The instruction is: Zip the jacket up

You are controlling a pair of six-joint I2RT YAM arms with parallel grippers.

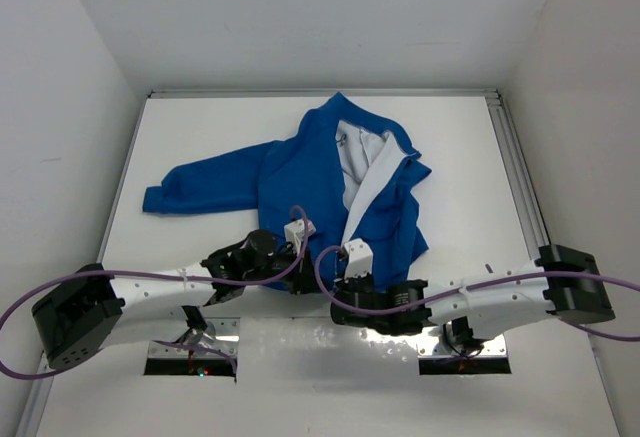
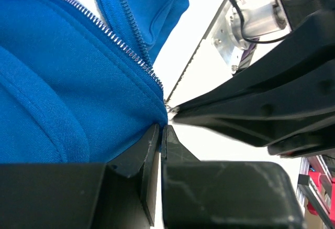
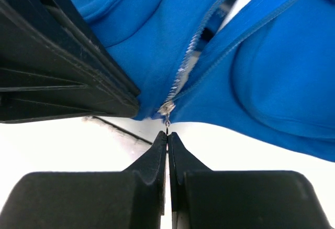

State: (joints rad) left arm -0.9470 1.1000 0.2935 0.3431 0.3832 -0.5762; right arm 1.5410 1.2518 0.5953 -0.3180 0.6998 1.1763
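The right gripper (image 3: 167,133) has its jaws pressed together on the tip of the zipper pull (image 3: 166,115) at the hem; the left gripper (image 2: 160,129) pinches the hem corner just beside it. The jacket (image 1: 300,167) lies unzipped on the white table (image 1: 200,127), collar away from the arms

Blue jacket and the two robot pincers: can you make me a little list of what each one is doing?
jacket: blue, lying on the white table, one sleeve stretched sideways
front: open at the top, light lining showing
zipper: joined only at the very bottom
left pincer: shut, pinching the jacket's bottom edge beside the zipper
right pincer: shut on the small metal zipper pull
zipped up: not yet
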